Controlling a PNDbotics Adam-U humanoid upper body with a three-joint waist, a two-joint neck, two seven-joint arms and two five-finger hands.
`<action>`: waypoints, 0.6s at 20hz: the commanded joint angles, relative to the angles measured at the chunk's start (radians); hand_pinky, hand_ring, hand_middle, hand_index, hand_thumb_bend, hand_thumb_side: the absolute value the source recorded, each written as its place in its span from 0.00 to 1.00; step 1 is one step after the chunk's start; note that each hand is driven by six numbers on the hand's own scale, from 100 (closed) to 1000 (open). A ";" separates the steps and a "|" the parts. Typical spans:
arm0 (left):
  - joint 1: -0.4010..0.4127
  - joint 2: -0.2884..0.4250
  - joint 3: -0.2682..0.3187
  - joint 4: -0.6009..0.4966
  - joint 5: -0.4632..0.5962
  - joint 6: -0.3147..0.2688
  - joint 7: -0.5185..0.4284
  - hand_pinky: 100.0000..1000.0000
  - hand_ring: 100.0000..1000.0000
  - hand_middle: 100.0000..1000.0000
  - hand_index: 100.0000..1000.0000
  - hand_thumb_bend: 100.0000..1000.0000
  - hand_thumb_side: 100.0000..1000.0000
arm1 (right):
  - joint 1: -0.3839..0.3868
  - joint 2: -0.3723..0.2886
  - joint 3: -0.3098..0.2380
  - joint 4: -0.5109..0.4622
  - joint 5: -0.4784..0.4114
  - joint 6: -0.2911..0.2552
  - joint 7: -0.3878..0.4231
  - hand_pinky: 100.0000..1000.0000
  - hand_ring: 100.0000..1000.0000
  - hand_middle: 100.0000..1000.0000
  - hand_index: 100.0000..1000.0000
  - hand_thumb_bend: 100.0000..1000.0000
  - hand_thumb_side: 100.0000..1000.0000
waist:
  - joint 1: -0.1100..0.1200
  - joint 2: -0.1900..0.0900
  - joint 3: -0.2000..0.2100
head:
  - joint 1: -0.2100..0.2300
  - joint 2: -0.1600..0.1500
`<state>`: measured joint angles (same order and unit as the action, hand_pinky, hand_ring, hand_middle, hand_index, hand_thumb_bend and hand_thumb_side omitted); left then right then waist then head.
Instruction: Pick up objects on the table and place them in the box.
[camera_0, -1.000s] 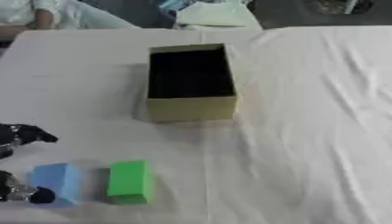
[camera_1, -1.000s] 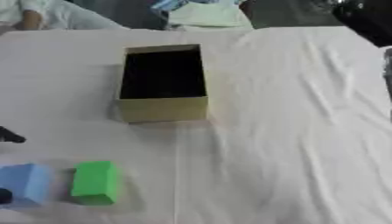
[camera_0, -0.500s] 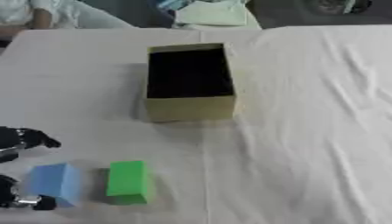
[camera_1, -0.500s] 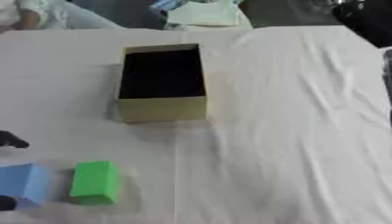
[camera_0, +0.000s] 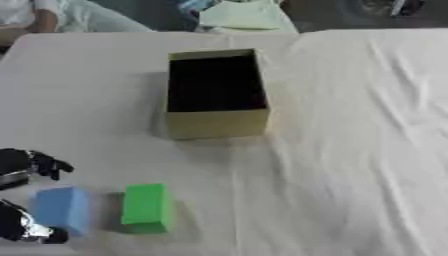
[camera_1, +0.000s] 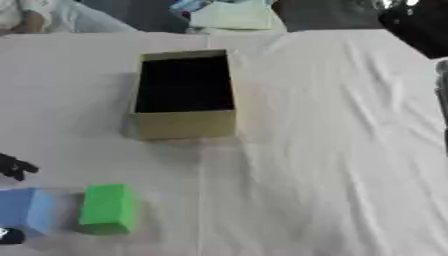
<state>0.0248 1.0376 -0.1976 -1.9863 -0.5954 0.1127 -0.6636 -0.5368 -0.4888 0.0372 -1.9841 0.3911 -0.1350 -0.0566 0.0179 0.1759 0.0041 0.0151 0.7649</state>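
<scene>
Bench (camera_0: 350, 150) is lying under white cloth; box (camera_0: 216, 95) sitting mid-bench. We're seeing left hand (camera_0: 19, 200) bracketing blue block (camera_0: 59, 210), fingers apart. Advise closing squarely, w/o nudging green block (camera_0: 145, 207).

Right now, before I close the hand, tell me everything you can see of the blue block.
The blue block is a plain light-blue cuboid with a matte look, resting flat on the white tablecloth near the table's front left corner. It stands just left of the green block, with a narrow gap between them. The left hand brackets it, dark fingers showing above and below it; I cannot tell whether they touch it.
</scene>
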 joint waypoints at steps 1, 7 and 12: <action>-0.012 0.018 0.002 -0.014 -0.018 0.009 -0.015 0.75 0.73 0.68 0.93 0.70 0.56 | -0.013 -0.012 -0.005 -0.016 -0.006 0.001 0.002 0.80 0.70 0.48 0.80 0.00 0.70 | 0.001 -0.011 -0.002 | 0.003 0.005; -0.014 0.013 -0.012 -0.014 -0.064 0.026 -0.037 0.72 0.70 0.67 0.90 0.68 0.47 | -0.011 -0.009 -0.006 -0.016 -0.007 0.000 0.002 0.80 0.70 0.48 0.80 0.00 0.70 | 0.000 -0.010 -0.003 | 0.004 0.005; -0.020 0.007 -0.021 -0.014 -0.113 0.041 -0.045 0.66 0.64 0.65 0.88 0.68 0.42 | -0.009 -0.005 -0.006 -0.016 -0.008 0.001 0.001 0.80 0.70 0.48 0.80 0.00 0.69 | 0.000 -0.009 -0.005 | 0.005 0.005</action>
<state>0.0159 1.0281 -0.2247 -1.9863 -0.6927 0.1488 -0.7062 -0.5359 -0.4841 0.0372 -1.9841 0.3875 -0.1350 -0.0566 0.0167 0.1783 -0.0006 0.0165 0.7649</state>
